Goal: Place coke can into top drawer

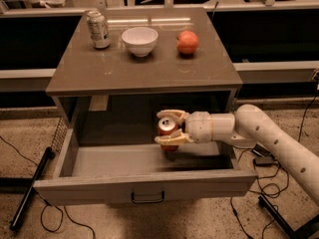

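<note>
Placing step: gripper (pixel 168 127), 2 fingers (pixel 172 115) letting go of coke can (pixel 167 125), hangs in open top drawer (pixel 144 187), seemingly above floor.

My white arm (pixel 269 138) comes in from the right and stretches out almost flat. My wrist (pixel 209 127) points left. My gripper (pixel 164 127) lies on its side, one finger above the other. Both fingers (pixel 172 115) are letting go of the coke can (pixel 168 126).

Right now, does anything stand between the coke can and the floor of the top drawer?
Nothing visible does. The gripper is letting go of the coke can inside the open top drawer, low over its floor. The silver can, bowl and red fruit sit up on the tabletop.
</note>
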Action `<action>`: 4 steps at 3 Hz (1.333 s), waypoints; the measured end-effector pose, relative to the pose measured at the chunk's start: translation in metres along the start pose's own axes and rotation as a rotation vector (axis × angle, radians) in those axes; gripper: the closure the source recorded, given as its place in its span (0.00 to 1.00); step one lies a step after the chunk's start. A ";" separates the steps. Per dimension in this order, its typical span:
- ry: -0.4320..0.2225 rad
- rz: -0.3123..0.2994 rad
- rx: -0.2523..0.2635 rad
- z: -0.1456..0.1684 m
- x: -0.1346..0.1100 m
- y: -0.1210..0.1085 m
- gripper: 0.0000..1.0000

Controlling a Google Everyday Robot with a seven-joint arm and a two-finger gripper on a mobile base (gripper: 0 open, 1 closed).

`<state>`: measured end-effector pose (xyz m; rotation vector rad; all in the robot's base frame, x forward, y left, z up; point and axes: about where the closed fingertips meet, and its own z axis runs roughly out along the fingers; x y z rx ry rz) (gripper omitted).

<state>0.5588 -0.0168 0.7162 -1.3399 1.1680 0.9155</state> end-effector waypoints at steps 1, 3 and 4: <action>-0.002 -0.001 -0.004 0.002 -0.001 0.001 0.00; -0.003 -0.004 0.021 -0.004 -0.010 0.002 0.00; 0.002 0.028 0.075 -0.026 -0.038 0.015 0.00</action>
